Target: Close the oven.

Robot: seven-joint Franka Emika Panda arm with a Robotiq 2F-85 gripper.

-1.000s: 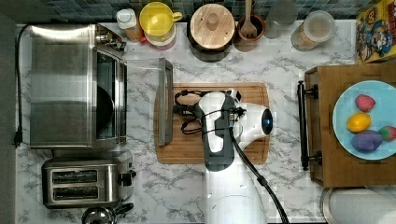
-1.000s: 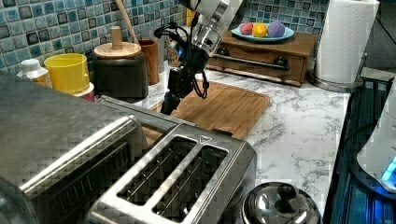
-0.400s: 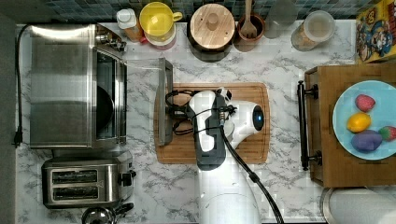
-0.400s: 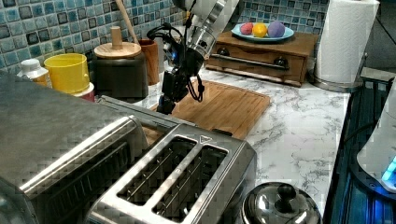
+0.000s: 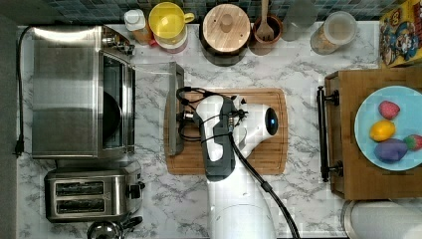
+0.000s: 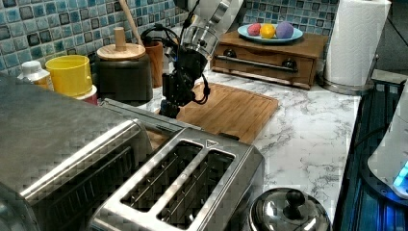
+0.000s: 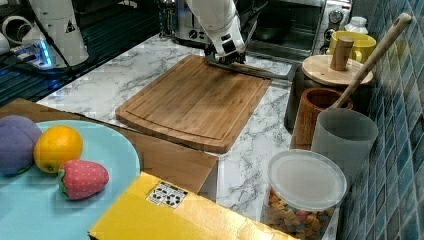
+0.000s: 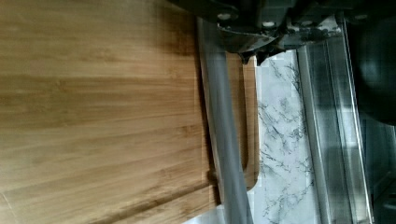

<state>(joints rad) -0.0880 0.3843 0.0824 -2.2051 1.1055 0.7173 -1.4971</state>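
Gripper (image 5: 180, 117) at open oven (image 5: 79, 92) door handle; no legible writing.

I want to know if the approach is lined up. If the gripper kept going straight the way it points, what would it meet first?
Most likely the steel bar handle of the oven, whose door lies open and flat. The gripper points down just above it, at the cutting board edge; depth is unclear.

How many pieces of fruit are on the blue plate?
4, on the plate: strawberry, orange, purple one, and a second strawberry at the top view's right edge.
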